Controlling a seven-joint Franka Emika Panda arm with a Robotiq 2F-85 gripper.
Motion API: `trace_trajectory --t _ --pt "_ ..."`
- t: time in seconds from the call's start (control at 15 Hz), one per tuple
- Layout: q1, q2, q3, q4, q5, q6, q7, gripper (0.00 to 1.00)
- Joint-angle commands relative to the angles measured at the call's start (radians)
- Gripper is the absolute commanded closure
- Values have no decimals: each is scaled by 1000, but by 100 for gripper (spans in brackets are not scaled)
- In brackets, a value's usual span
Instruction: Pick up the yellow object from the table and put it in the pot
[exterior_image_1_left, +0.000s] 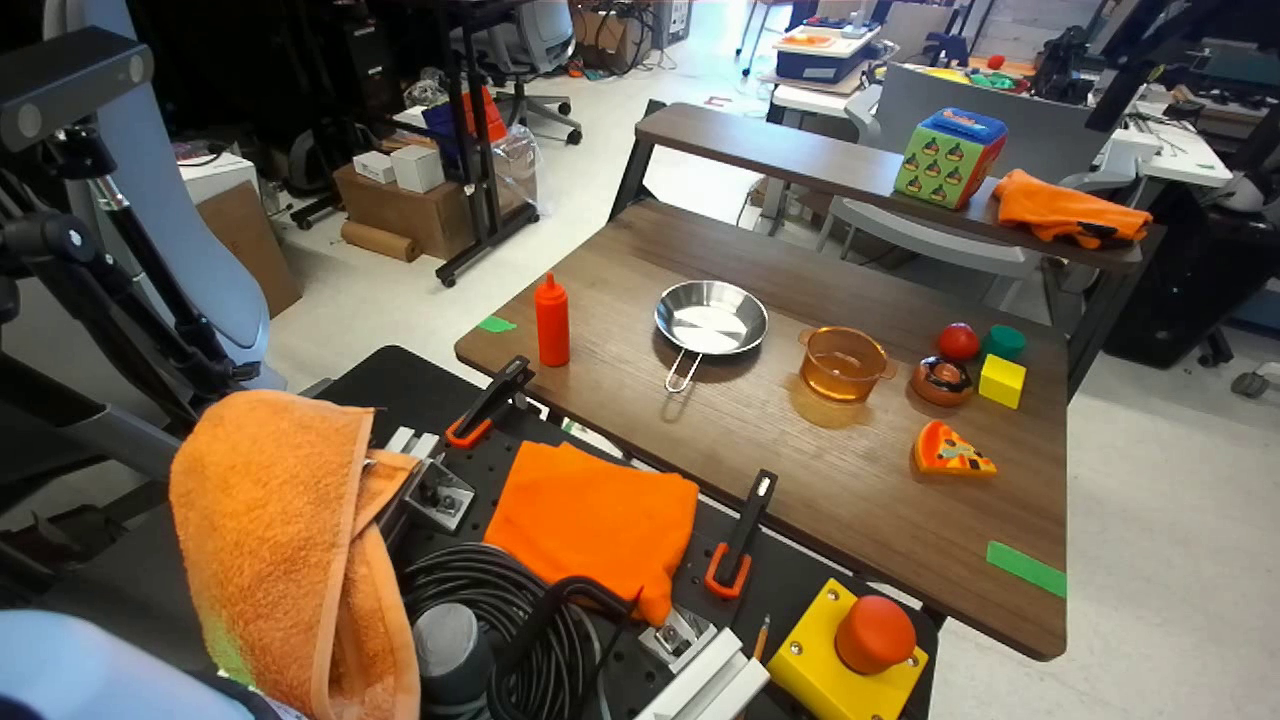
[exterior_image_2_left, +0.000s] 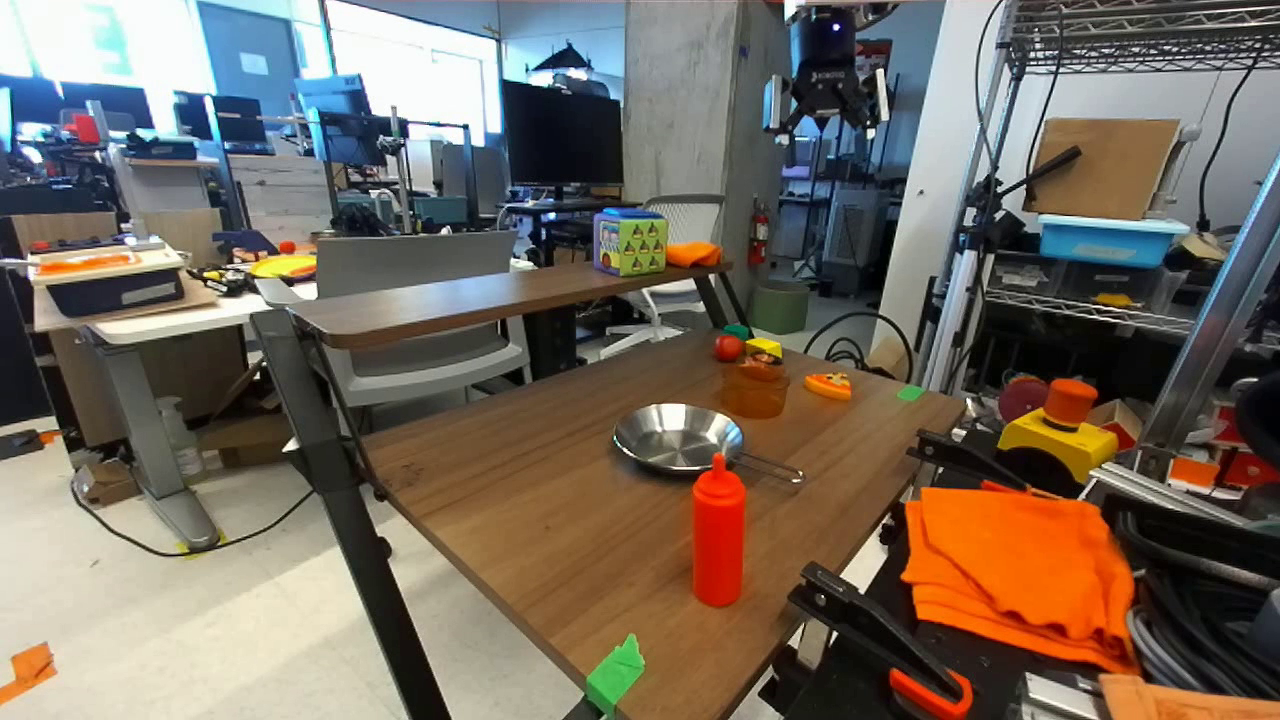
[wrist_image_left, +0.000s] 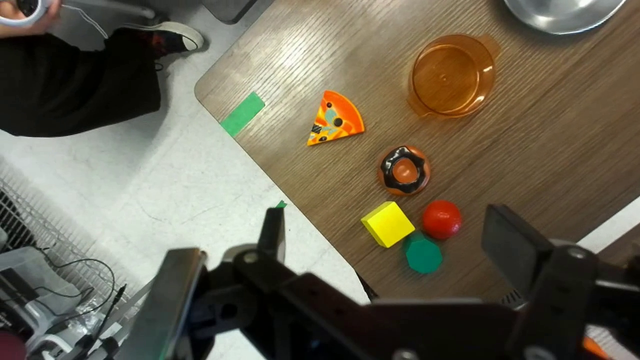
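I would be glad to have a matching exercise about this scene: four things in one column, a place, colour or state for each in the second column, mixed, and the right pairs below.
Column 1
1. yellow block
2. pot
3. silver pan
4. gripper

Column 2
A. open, holding nothing
B. beside the green piece
C. see-through amber
D. between the red bottle and the pot

Right pairs: 1-B; 2-C; 3-D; 4-A
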Motion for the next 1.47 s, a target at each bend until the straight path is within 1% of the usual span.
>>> trace_trajectory --t 0.0,0.33,0.87,1.27,1.4 --pt "11 7 -10 12 -13 2 23 0" --pt "12 1 -7 6 -12 34 16 0" --pt "0 -1 -1 10 23 34 13 0" --pt "3 2 -3 14 14 26 9 0" --pt "-2 4 0 20 27 15 11 0"
